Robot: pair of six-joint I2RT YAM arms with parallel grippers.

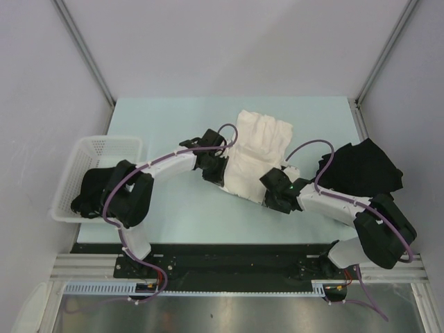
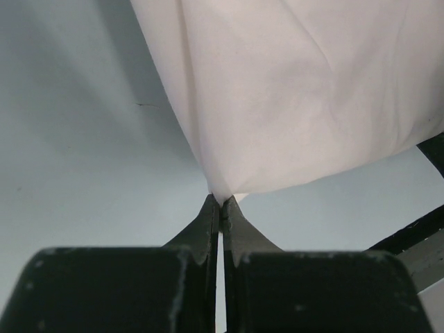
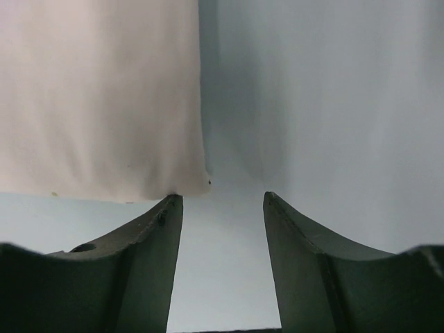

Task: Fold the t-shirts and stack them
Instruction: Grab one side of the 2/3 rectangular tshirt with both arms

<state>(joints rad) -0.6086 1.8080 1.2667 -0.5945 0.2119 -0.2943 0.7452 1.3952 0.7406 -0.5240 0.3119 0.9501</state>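
I see one cream-white t-shirt (image 1: 258, 149), partly folded and wrinkled, lying flat at centre. One black t-shirt (image 1: 361, 166) lies crumpled to its right, apart.

Bare table (image 1: 173, 208) lies open in the near middle between the left arm (image 1: 166, 165) and right arm (image 1: 333, 205), along the far strip behind the white shirt (image 1: 260, 142), and at the far left beyond the basket (image 1: 111, 142). The white shirt covers the centre, the left gripper (image 1: 220, 175) pinched closed on its near left corner and the right gripper (image 1: 269, 189), jaws apart, just beside its near right corner, so the arms bar the way in from either side. A black shirt (image 1: 357, 170) heaps over the right side, the basket blocks the left edge, and walls (image 1: 41, 83) close in left, right and far.
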